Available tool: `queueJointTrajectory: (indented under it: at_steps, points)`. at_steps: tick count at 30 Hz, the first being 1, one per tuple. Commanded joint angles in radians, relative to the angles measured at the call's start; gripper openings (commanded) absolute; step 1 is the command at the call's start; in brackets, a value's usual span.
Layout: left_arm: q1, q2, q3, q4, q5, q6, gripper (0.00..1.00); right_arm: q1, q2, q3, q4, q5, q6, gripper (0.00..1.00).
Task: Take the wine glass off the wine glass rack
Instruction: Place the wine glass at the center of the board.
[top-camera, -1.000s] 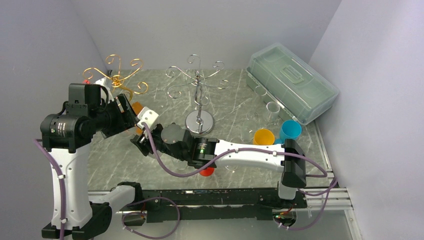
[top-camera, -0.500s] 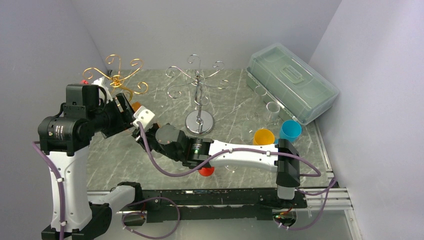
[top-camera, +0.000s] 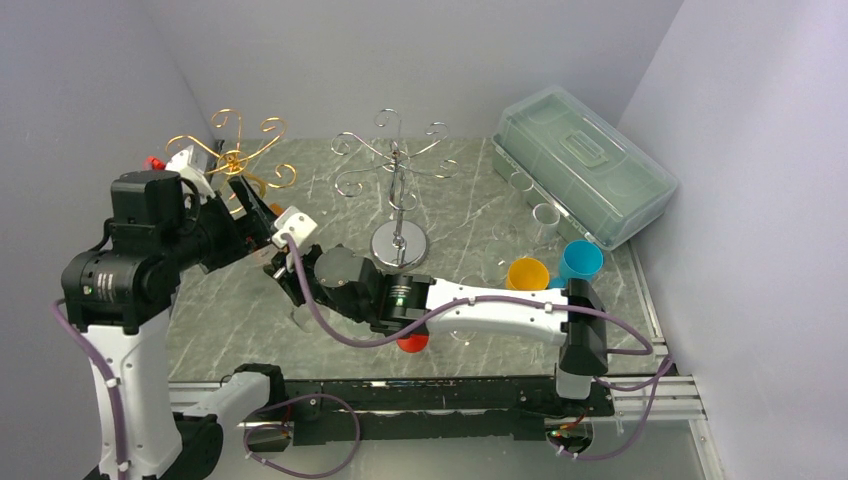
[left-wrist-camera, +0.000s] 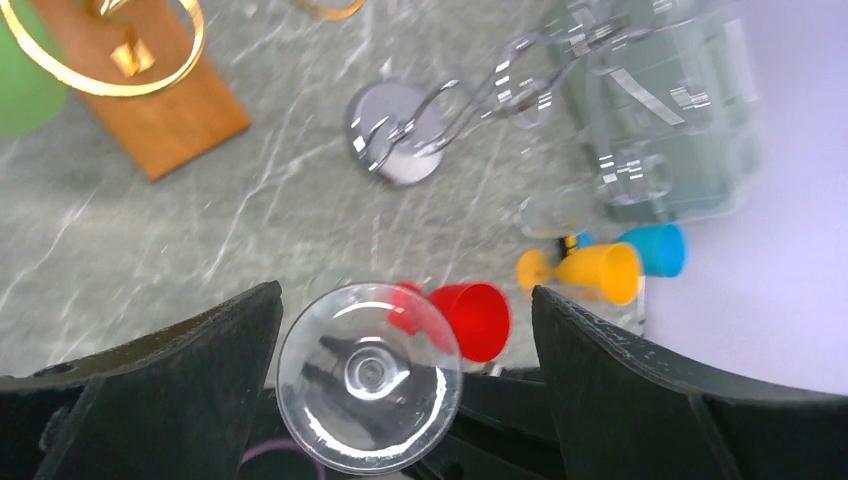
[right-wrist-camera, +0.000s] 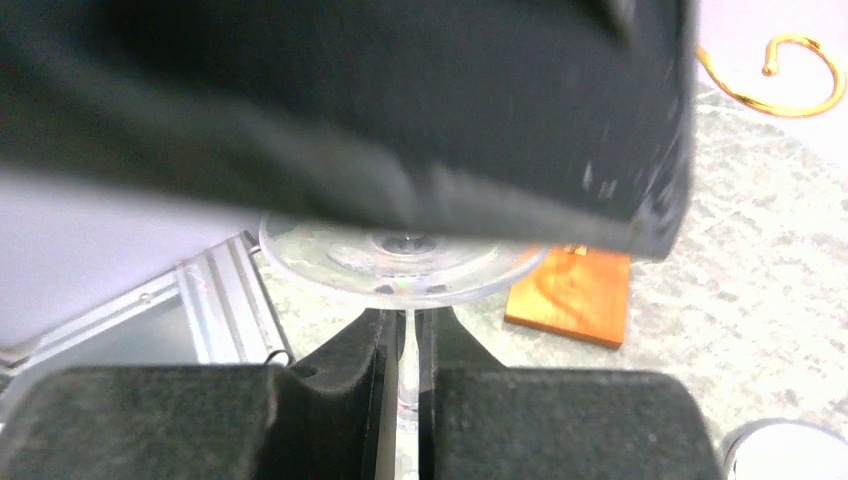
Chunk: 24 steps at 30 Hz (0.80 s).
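Observation:
A clear wine glass (right-wrist-camera: 400, 262) is held by its stem between my right gripper's (right-wrist-camera: 405, 325) shut fingers, its round foot upward. In the left wrist view the foot (left-wrist-camera: 368, 375) shows as a clear disc between the wide-open jaws of my left gripper (left-wrist-camera: 405, 296), nearer the left one; whether it touches is unclear. In the top view the right gripper (top-camera: 283, 268) is just below the left gripper (top-camera: 258, 215), left of centre. The gold rack (top-camera: 235, 155) on its wooden base stands behind them, apart from the glass. The silver rack (top-camera: 398, 165) stands mid-table.
A red goblet (top-camera: 412, 343) lies under the right arm. Orange (top-camera: 527, 272) and blue (top-camera: 581, 260) goblets lie at the right. A clear lidded box (top-camera: 585, 165) fills the back right, with clear glasses (top-camera: 545, 213) beside it. A green cup (left-wrist-camera: 25, 90) sits near the gold rack.
My left arm has risen, its jaws now over the glass's foot. The right gripper has just closed on the stem and has shifted slightly up.

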<state>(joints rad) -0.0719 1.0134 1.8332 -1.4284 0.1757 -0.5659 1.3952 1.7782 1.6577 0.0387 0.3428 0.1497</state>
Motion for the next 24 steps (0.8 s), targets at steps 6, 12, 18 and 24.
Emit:
queueJointTrajectory:
  at_steps: [6, 12, 18, 24]
  points:
    - [-0.003, -0.084, 0.055, 0.430, 0.116, -0.044, 0.99, -0.055, -0.168, 0.078, -0.156, 0.018, 0.180, 0.00]
    - [-0.003, -0.143, -0.062, 0.698, 0.189, -0.021, 0.99, -0.148, -0.229, 0.167, -0.248, -0.013, 0.281, 0.00]
    - [-0.002, -0.166, -0.227, 0.944, 0.269, 0.009, 0.98, -0.319, -0.267, 0.247, -0.305, -0.107, 0.383, 0.00]
    - [-0.002, -0.141, -0.323, 1.138, 0.311, 0.027, 0.97, -0.466, -0.293, 0.338, -0.362, -0.146, 0.467, 0.00]
